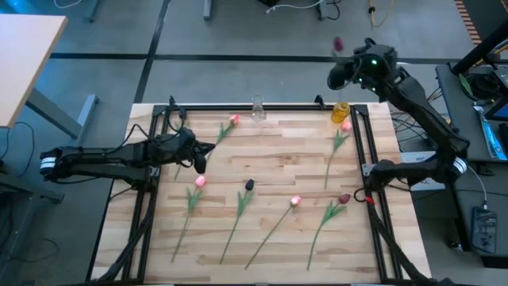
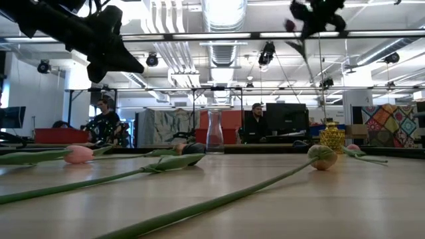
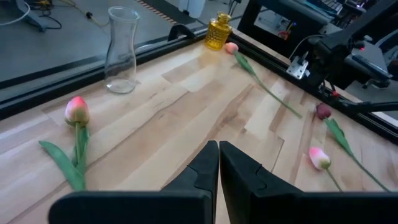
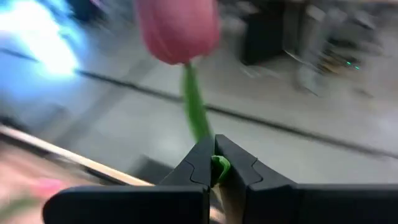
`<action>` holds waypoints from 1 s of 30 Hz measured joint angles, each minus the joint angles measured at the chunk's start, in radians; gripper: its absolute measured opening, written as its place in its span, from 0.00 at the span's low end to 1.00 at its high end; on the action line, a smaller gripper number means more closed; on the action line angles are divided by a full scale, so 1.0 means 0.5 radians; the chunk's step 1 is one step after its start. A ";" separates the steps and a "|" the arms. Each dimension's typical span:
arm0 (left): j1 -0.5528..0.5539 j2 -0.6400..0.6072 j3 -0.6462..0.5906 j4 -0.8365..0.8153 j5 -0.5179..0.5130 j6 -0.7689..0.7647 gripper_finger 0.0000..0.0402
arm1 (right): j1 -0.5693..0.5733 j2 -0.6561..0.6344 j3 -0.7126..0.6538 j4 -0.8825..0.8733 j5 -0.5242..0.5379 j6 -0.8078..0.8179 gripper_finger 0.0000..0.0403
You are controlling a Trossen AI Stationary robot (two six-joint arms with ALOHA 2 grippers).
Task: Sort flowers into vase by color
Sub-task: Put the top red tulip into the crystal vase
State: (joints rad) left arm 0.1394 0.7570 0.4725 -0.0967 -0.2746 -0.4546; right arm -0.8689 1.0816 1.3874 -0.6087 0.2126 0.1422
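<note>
My right gripper (image 1: 340,76) is raised high over the table's far right corner, near the yellow vase (image 1: 341,112), and is shut on a maroon-pink tulip (image 4: 177,28); the bud (image 1: 337,44) sticks out past the far edge. My left gripper (image 1: 203,151) hovers shut over the left part of the table, touching nothing. A clear glass vase (image 1: 258,107) stands at the far edge. Several tulips lie flat on the wood: pink ones (image 1: 234,121) (image 1: 200,181) (image 1: 295,201) (image 1: 347,125), a dark one (image 1: 249,185) and a maroon one (image 1: 344,199). My right gripper pinches the tulip's green stem (image 4: 198,121) between its two fingers, a short way below the bud. The fingers lie across the stem. The flower is lifted clear of the table, and its bud (image 2: 290,25) points away from the gripper while a leaf and stem (image 2: 300,48) trail below.
A black metal frame (image 1: 359,151) runs along the table's left, right and far sides. The right arm's base (image 1: 381,171) sits by the right rail. Bare wood lies between the clear vase and the yellow vase (image 3: 217,31). People sit at desks in the room behind (image 2: 255,123).
</note>
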 joint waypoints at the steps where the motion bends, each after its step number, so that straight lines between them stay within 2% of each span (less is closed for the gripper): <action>1: 0.000 0.001 0.000 -0.001 -0.007 0.000 0.00 | 0.043 -0.015 -0.001 0.085 -0.052 0.009 0.02; 7: 0.000 0.002 -0.008 -0.007 -0.014 0.000 0.00 | 0.357 0.061 -0.005 0.490 -0.133 0.069 0.02; 14: 0.000 0.002 -0.008 -0.009 -0.014 0.000 0.00 | 0.654 0.363 -0.006 1.063 -0.133 0.059 0.02; 21: 0.000 0.002 -0.008 -0.010 -0.060 0.000 0.00 | 0.685 0.598 0.014 1.247 -0.103 0.044 0.02; 30: 0.000 0.002 -0.008 -0.010 -0.061 -0.002 0.00 | 0.685 0.722 0.019 1.357 -0.111 0.110 0.02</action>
State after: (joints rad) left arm 0.1394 0.7578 0.4686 -0.1016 -0.3050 -0.4555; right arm -0.5262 1.4425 1.3968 0.0700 0.1573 0.1970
